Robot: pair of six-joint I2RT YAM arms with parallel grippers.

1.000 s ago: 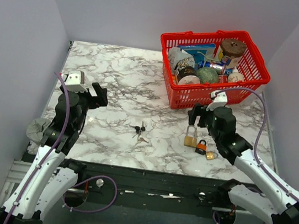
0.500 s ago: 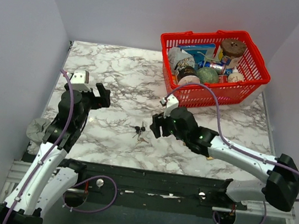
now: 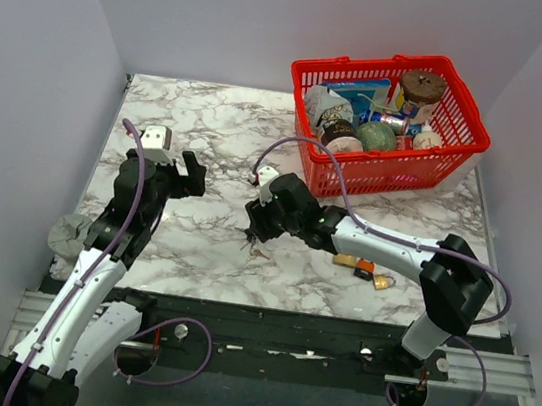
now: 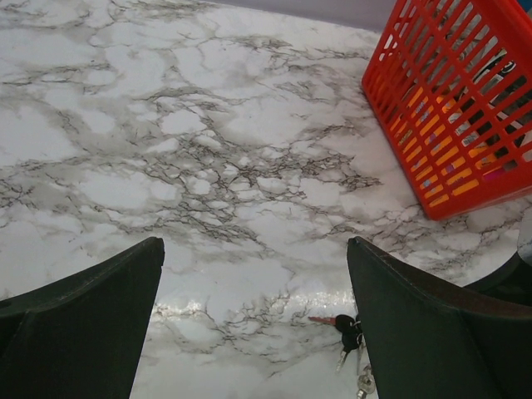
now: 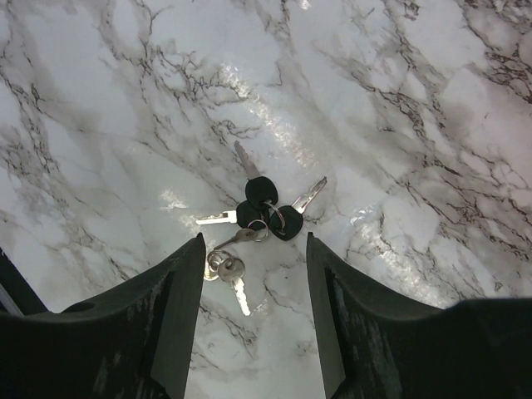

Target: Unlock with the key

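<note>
The bunch of keys (image 5: 259, 214) lies on the marble bench (image 3: 210, 134), below and beyond the tips of the right jaws, which stand apart and clamp nothing (both tips look clear of it). The left jaws gape wide, well left of the bunch. Three black-headed keys and a couple of plain silver ones share rings, blades fanned out. Labels in the red basket (image 3: 355, 183) are too small to read.

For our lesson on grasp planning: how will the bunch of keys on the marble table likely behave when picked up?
The bunch of keys probably hangs floppy: several keys splay loosely from linked rings. Lying flat on the glossy table, it may slide rather than lift.
</note>
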